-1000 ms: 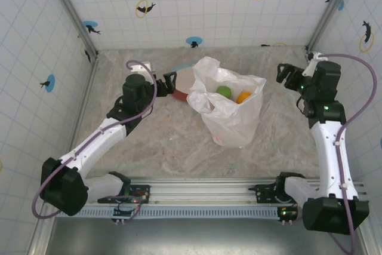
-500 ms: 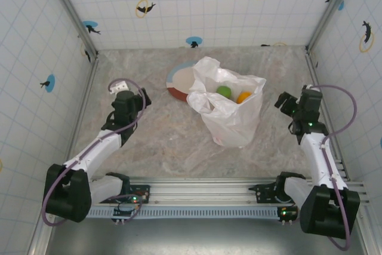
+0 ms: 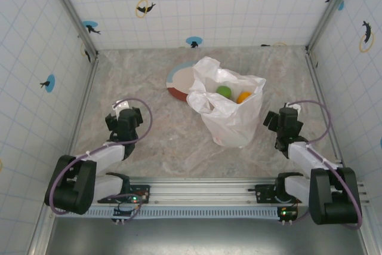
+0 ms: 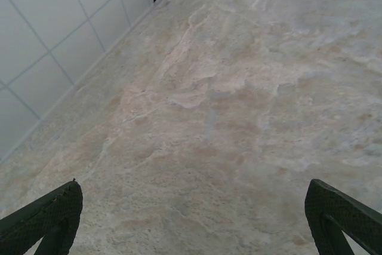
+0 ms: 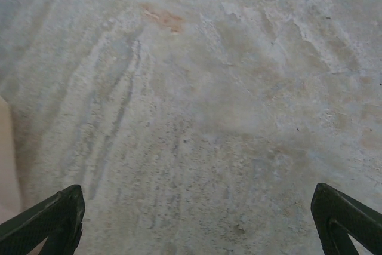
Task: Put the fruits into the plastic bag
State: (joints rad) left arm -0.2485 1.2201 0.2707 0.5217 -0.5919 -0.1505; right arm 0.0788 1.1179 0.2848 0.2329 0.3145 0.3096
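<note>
- Surface [image 3: 161, 147] is marbled grey-beige and boxed in by tiled walls: left wall [image 3: 36, 88], back wall [image 3: 197, 4], right wall [image 3: 358, 76]. A rail [image 3: 203, 190] runs along the near edge.
- Open room: a wide bare stretch from the left wall across to the plastic bag. There is a narrower bare strip between the bag and the right wall, and a bare band between the bag and the rail.
- Plastic bag [image 3: 230, 120] stands near the middle of the surface, a bit right of centre. It is crinkled white film with the mouth open upward.
- In the mouth a green fruit [image 3: 223, 92] and an orange fruit [image 3: 243, 97] sit side by side (anything deeper is hidden by the film).
- Plate [image 3: 178, 80] has a reddish-brown rim and a pale centre. It lies behind-left of the bag, and its right part is covered by the bag's film.
- Left claw [image 3: 122, 114] sits low near the left wall, its arm folded close to its base. Its fingers are apart with nothing between them.
- In the left wrist view the left claw [image 4: 191, 225] shows a dark finger in each bottom corner. Bare surface lies between them and wall tile runs along the left.
- The bag is well apart from the left claw, to its right and somewhat farther back.
- Right claw [image 3: 280, 120] sits low, just beside the bag's right side, seemingly not touching it. The fruits in the mouth are up-left of it.
- In the right wrist view the right claw [image 5: 194, 225] has its fingers spread wide and holds nothing, with streaked bare surface ahead.
</note>
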